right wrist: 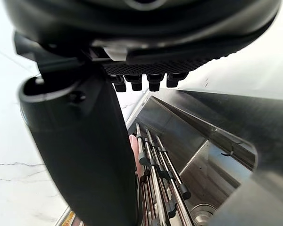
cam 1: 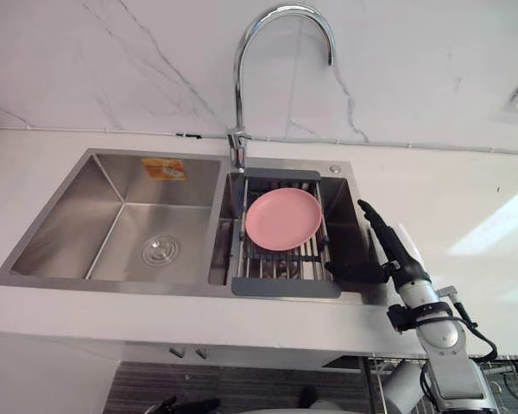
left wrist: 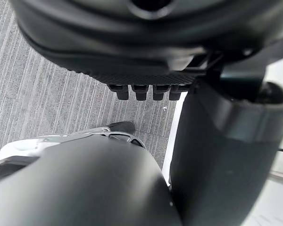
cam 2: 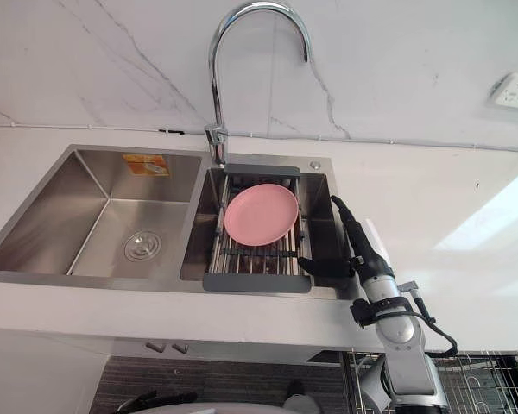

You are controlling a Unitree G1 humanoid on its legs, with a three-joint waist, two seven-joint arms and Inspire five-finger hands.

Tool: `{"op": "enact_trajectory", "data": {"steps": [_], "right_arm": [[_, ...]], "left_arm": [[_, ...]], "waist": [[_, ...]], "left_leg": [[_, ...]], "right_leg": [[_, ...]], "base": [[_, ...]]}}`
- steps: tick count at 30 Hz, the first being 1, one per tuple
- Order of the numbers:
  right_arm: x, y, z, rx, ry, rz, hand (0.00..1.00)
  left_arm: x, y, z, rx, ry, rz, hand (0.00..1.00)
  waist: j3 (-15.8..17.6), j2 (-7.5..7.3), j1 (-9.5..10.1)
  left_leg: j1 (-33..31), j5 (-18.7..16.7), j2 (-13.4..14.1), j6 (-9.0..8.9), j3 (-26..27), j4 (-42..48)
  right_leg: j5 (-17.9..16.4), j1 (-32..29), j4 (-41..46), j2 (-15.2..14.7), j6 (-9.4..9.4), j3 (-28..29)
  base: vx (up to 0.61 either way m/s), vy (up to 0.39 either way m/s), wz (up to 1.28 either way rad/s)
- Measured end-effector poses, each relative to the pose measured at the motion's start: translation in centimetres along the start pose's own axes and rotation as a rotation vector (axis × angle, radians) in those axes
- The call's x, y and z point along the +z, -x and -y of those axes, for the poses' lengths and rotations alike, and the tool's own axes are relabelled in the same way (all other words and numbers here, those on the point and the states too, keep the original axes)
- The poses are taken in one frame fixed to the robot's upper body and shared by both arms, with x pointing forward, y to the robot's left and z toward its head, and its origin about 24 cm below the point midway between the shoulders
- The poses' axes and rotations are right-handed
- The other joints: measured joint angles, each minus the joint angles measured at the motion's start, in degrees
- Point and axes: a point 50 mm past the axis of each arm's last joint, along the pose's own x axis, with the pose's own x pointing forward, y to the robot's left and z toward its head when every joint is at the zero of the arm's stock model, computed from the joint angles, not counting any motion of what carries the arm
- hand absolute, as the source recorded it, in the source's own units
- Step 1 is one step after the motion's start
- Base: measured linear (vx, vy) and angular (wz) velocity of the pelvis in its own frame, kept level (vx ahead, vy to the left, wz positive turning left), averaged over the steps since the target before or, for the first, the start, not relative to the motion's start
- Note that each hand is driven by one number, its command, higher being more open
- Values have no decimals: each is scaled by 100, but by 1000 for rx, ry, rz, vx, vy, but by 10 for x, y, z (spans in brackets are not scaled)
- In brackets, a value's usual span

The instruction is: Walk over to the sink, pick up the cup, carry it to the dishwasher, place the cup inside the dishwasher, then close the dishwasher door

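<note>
My right hand (cam 1: pixel 388 250) hovers over the right edge of the sink's right basin (cam 1: pixel 350 216), with straight fingers and the thumb spread toward the rack; it holds nothing. A pink plate (cam 1: pixel 282 218) lies on a grey drying rack (cam 1: pixel 285 289) that spans this basin. In the right wrist view the rack's bars (right wrist: pixel 155 174) and a sliver of the plate (right wrist: pixel 133 150) show past the thumb (right wrist: pixel 85 155). My left hand (left wrist: pixel 151 47) hangs low over the grey floor (left wrist: pixel 47 94), with relaxed fingers and nothing in it.
The left basin (cam 1: pixel 112 224) has only its drain (cam 1: pixel 160 250) and an orange sticker on its back wall. A tall chrome faucet (cam 1: pixel 239 86) rises behind the divider. White countertop (cam 1: pixel 466 216) surrounds the sink. A wire rack (cam 2: pixel 483 379) shows low at the right, below the counter edge.
</note>
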Motion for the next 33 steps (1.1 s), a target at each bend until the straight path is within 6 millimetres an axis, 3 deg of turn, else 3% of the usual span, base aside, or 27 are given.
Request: {"op": "enact_trajectory", "data": {"steps": [10, 18, 27, 33], "right_arm": [[4, -2, -8, -28, 108, 14, 100], [18, -14, -8, -59, 251, 78, 100], [39, -30, -19, 37, 399, 199, 100], [40, -43, -28, 116, 460, 203, 100]], "left_arm": [[0, 0, 0, 0, 0, -3, 100], [0, 0, 0, -1, -1, -3, 100], [1, 0, 0, -4, 0, -9, 100], [2, 0, 1, -10, 11, -15, 100]], "waist": [[0, 0, 9], [0, -1, 18], [-5, -12, 94], [-14, -40, 171]], "left_leg": [[15, 41, -6, 11, -110, -20], [16, 114, -19, 42, -229, -129], [12, 139, -39, 55, -313, -143], [5, 203, -55, 78, -419, -208]], "right_leg": [[0, 78, -1, -3, 0, -87], [3, 85, -2, -1, -4, -189], [3, 119, -2, 3, -3, -258], [3, 146, -3, -2, -3, -361]], "base": [[-15, 0, 4], [-22, 0, 7], [-4, 2, 3], [-11, 5, 9]]}}
